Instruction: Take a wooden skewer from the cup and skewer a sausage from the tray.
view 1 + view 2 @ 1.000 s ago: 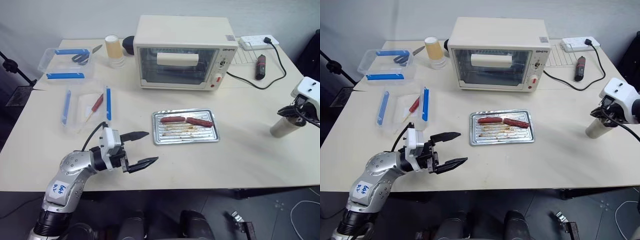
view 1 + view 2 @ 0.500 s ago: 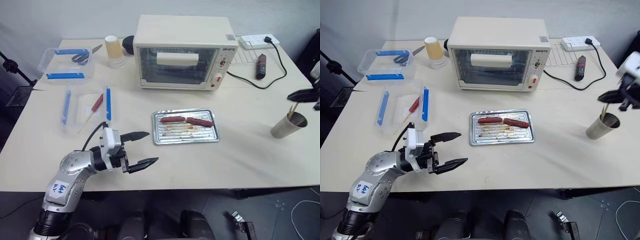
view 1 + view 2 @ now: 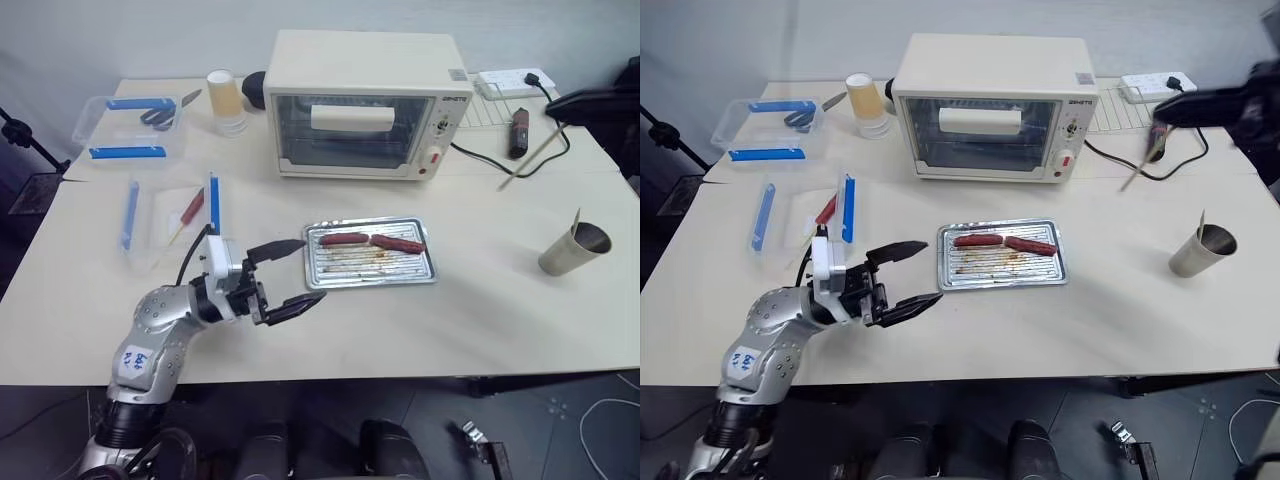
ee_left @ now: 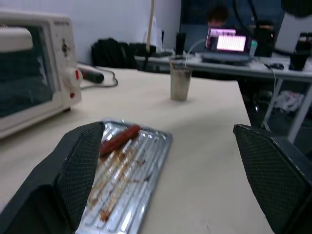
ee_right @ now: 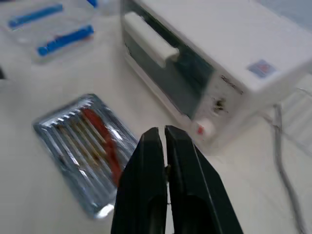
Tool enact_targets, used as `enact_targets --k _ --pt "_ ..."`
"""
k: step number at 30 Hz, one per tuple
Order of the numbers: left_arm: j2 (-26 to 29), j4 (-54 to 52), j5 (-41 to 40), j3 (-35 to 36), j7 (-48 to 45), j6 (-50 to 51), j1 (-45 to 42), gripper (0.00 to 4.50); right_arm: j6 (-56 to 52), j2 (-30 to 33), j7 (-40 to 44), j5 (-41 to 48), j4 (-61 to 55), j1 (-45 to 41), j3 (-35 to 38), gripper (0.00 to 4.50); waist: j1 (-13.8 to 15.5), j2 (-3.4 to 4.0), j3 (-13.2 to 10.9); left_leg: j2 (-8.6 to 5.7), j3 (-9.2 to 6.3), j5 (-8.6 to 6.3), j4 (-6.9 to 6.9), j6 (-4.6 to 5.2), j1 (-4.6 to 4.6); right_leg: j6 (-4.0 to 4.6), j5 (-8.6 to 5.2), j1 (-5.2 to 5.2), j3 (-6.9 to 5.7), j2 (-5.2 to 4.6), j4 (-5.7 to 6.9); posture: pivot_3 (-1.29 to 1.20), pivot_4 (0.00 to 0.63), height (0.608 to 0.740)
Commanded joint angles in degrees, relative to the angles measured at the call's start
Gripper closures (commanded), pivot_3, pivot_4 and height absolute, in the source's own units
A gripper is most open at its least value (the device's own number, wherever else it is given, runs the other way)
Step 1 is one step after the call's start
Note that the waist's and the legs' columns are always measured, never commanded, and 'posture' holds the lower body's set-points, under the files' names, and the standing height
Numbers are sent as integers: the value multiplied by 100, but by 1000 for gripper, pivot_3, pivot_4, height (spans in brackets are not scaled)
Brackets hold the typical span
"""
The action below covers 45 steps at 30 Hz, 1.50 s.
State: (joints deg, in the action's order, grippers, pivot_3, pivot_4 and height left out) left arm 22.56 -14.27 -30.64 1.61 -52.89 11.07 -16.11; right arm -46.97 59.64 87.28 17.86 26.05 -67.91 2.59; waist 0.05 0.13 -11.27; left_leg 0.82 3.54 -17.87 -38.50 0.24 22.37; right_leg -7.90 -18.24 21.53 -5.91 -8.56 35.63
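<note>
The tray (image 3: 372, 252) lies near the centre of the table (image 3: 480, 310), directly in front of the toaster oven (image 3: 365, 103). Two sausages lie end to end along its far edge. The sausage (image 3: 398, 243), darker of the two, occupies the 3 o'clock end; the lighter sausage (image 3: 345, 239) occupies the 9 o'clock end. In the left wrist view, one finger covers part of them.

The left gripper (image 3: 292, 275) hovers at the tray's 9 o'clock edge, jaws spread wide and empty, tips pointing toward the tray.

The right gripper (image 3: 1180, 107) is raised at 2 o'clock of the tray, above the table's far right area. Its arm is cut off by the frame edge. Its fingers are clenched on the wooden skewer (image 3: 532, 158), which slants down and away from them over the black cable (image 3: 500, 165). In the right wrist view the fingers (image 5: 151, 195) are pressed together and the skewer cannot be made out between them.

The cup (image 3: 570, 250) stands at 3 o'clock of the tray, well apart from it, upright. One more stick (image 3: 577, 218) projects from its rim; the contents inside are hard to see.
</note>
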Motion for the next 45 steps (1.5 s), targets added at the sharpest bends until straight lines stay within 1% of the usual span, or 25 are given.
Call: enact_targets --k 1,3,5,9,13,19,23,26,34,39,42,45 --pt "-352 215 133 -184 136 -358 -321 0 -813 -408 -404 862 -898 423 601 4418 42 0 0 -1 -3 0 -4 0 2 0 0 0 -1 -1 2 0 150 740" --pt "-617 472 312 -353 198 -566 -533 0 -1107 -708 -703 1189 -1230 596 797 4418 97 0 0 -3 -5 -2 -23 3 13 -2 1 3 -4 -1 7 0 150 740" --pt "-802 667 440 -430 254 -749 -674 0 -1325 -861 -924 1428 -1442 672 916 4418 134 0 0 -3 -7 -4 -37 7 21 -3 2 5 -5 -1 10 0 150 740" --pt "-1484 1346 712 -661 469 -1239 -1237 0 -1769 -1269 -1414 1961 -1723 683 1107 4418 158 -2 1 -5 -27 -6 -60 10 40 -9 6 5 -18 0 9 0 150 740" --pt "-2142 2051 958 -572 980 -1787 -1843 0 -2081 -1560 -1916 2371 -1959 707 1321 4418 146 -2 1 -8 -32 -7 -67 13 50 -14 16 6 -22 0 5 0 150 740" --pt "-2648 2435 880 -544 1198 -2093 -2199 0 -2415 -1822 -2520 2901 -2235 814 1575 4418 137 -2 1 -7 -36 -7 -61 13 59 -14 16 13 -29 1 1 0 150 740" --pt "-2742 2444 813 -527 1204 -2077 -2254 0 -2445 -1856 -2773 3090 -2322 909 1613 4418 137 -2 1 -8 -37 -7 -64 13 62 -14 16 14 -31 1 1 0 150 740" --pt "-2763 2428 780 -551 1164 -2056 -2222 558 -2491 -1874 -2948 3279 -2398 961 1666 4452 135 -2 1 -8 -37 -7 -64 14 62 -15 16 14 -31 0 1 0 150 740" --pt "-2811 2401 745 -632 1096 -2000 -2191 3050 -2520 -1892 -3326 3653 -2473 1021 1740 4452 143 -2 1 -9 -40 -8 -67 16 67 -15 16 15 -32 0 0 0 150 740" --pt "-2829 2405 747 -647 1105 -1988 -2193 4475 -2539 -1934 -3533 3865 -2481 1038 1783 4452 139 -2 1 -8 -40 -8 -67 16 67 -15 16 15 -33 1 -1 0 150 740" --pt "-2840 2402 724 -622 1145 -1958 -2203 4475 -2629 -1957 -3643 4017 -2451 1044 1824 4452 138 -2 1 -8 -40 -8 -67 16 67 -15 16 15 -33 1 -1 0 150 740" --pt "-2815 2335 660 -580 1179 -1852 -2220 4475 -2993 -1923 -3763 4307 -2348 1048 1939 4452 145 -2 1 -8 -41 -8 -67 16 67 -15 16 15 -33 0 -1 0 150 740"
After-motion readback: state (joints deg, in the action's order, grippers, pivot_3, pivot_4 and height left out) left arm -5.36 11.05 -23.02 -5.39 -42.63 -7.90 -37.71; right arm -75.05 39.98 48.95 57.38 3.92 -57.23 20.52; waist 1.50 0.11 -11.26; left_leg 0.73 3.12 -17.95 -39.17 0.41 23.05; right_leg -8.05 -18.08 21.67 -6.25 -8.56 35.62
